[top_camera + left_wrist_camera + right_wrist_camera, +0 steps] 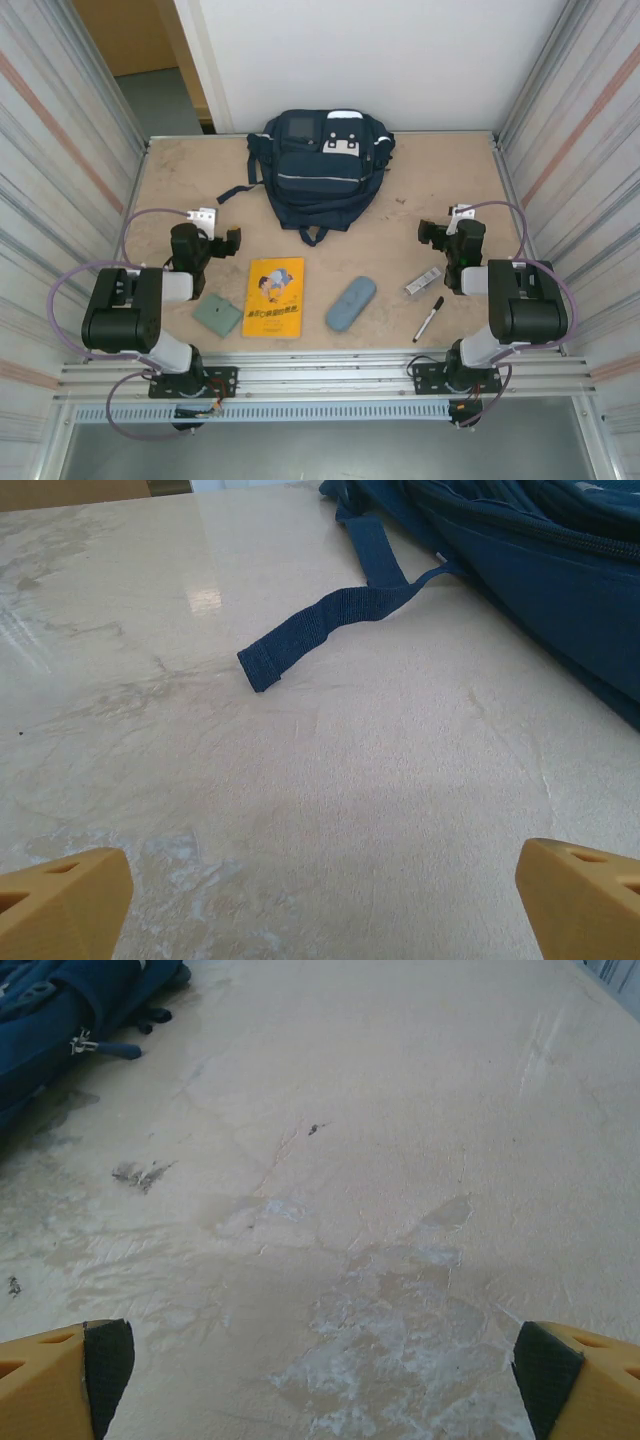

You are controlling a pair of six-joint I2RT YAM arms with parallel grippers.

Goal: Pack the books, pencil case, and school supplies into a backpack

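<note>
Nothing is packed yet: every item lies out on the table (400,200). The left gripper (320,910) holds its jaws spread wide and empty, with bare tabletop between them. A loose strap (330,620) lies ahead of them, and the backpack (318,172) is ahead to their right. The right gripper (320,1380) is likewise wide apart and grasps nothing, with a corner of the backpack ahead to its left. Behind the left jaws lie the square pad (217,315) and the yellow book (273,297). The pencil case (350,303) sits back between the two grippers. The silvery bar (423,280) and the marker (429,319) lie behind the right jaws. The backpack looks closed from above, though that is hard to tell, so opening it seems the first job, and then all five items go in
</note>
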